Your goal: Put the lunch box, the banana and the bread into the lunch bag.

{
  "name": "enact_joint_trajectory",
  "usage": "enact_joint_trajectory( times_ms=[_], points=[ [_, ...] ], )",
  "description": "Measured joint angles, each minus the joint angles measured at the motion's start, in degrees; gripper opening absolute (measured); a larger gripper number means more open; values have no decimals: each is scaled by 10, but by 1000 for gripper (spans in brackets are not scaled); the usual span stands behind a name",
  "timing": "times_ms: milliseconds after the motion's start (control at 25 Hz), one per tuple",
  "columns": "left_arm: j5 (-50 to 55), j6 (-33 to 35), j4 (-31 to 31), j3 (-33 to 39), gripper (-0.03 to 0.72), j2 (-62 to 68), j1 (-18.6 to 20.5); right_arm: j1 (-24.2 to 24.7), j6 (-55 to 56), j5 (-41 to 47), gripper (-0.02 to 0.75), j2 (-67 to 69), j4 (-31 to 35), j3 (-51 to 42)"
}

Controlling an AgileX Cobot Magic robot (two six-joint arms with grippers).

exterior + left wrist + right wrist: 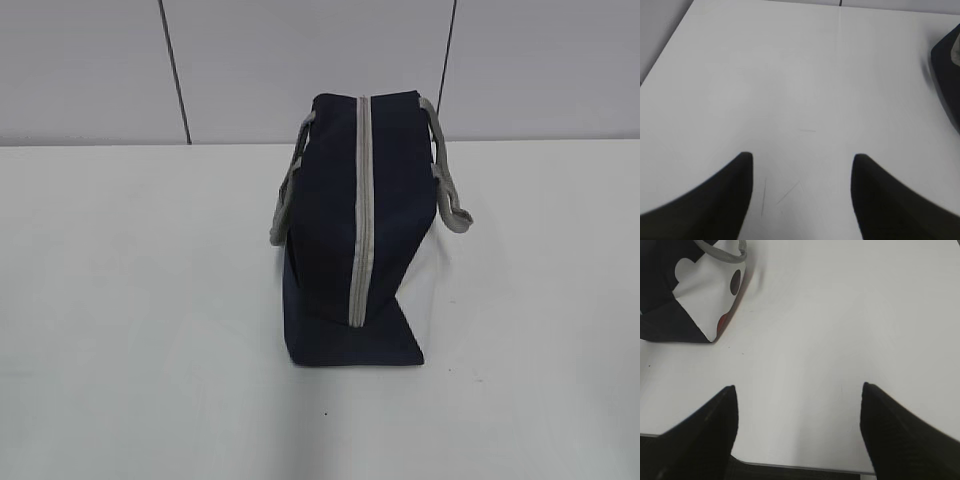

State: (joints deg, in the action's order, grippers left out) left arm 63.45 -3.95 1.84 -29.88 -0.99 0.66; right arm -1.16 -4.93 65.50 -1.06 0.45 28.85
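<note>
Lunch bag: the lunch bag (352,235) stood upright at the middle of the white table (130,300), its narrow end toward the exterior camera. I judged this upright stance suited loading from above.
Zipper: the grey zipper (361,210) ran from far to near along the bag's top and appeared closed along its whole visible length; I judged that it would have to be opened before anything could go in.
Handles: one grey strap handle (285,195) drooped on the left side and another (447,180) on the right, both clear of the zipper line.
Side panel: my right wrist view showed the bag's white panel (702,295) with dark and red marks, at the far left of that view.
Left gripper: my left gripper (802,165) hung over bare table with its jaws spread wide and nothing between them; a dark edge of the bag (947,75) lay at the far right of that view.
Right gripper: my right gripper (799,395) was likewise spread wide and empty, over the near table edge, well apart from the bag.
Arms in exterior view: neither arm appeared there.
Lunch box, banana, bread: none showed in any view; whether they lay inside the bag or out of frame, I could not tell.
Stage: from the closed zipper and empty grippers, I judged either the very start or the finish; the views did not settle which.
</note>
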Motion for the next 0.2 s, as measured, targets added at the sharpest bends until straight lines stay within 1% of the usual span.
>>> enact_joint_trajectory(
  times_ms=[200],
  points=[
    [0,0,0,0,434,0,0,0,0,0,563,0,0,0]
  ],
)
